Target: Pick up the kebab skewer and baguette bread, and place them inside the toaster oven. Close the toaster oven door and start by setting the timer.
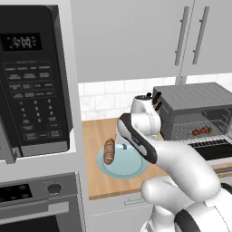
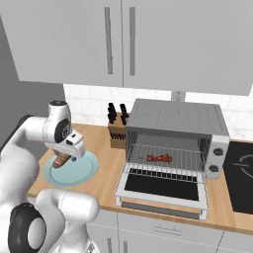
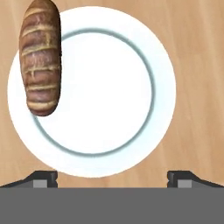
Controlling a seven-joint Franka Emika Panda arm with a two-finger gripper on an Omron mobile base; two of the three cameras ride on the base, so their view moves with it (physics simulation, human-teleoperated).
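The baguette bread [image 3: 40, 59] [image 1: 109, 151] [image 2: 61, 159] lies along one edge of a pale round plate [image 3: 109, 87] [image 1: 127, 168] [image 2: 81, 170] on the wooden counter. My gripper [image 3: 112, 179] hangs above the plate, open and holding nothing, with the loaf off to one side of its fingers [image 3: 41, 179]. The toaster oven [image 1: 195, 97] [image 2: 173, 116] stands to the right, its door [image 2: 160, 188] [image 1: 213, 149] folded down flat. The kebab skewer [image 2: 159, 158] [image 1: 201, 131] rests on the wire rack inside.
A black microwave [image 1: 31, 81] sits above a built-in steel oven [image 1: 36, 204] at the left. A knife block [image 2: 117, 131] stands by the wall between plate and toaster oven. A dark cooktop [image 2: 239, 168] lies at the far right, and cabinets hang overhead.
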